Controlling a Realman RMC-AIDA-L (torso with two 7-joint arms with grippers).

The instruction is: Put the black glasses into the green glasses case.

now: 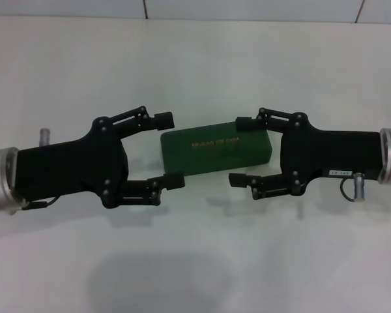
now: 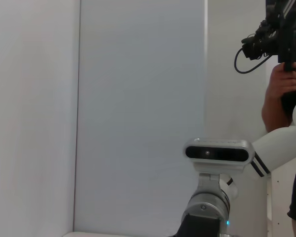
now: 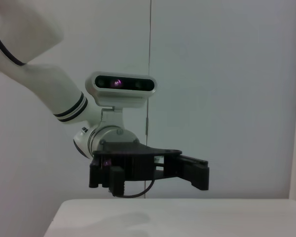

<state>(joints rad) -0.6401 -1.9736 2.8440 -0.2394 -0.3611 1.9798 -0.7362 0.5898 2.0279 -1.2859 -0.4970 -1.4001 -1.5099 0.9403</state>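
Now both end effectors flank the closed green glasses case (image 1: 216,151) on the white desk (image 1: 195,261).

Largest first: the left end effector (image 1: 169,150) reaches in from the left with its fingers spread wide, one tip by the case's far corner and one at its near edge. The right end effector (image 1: 240,150) mirrors it, fingers likewise spread about the case's other end. The case lies shut, gold lettering (image 1: 216,141) on its lid; the black glasses cannot be seen.
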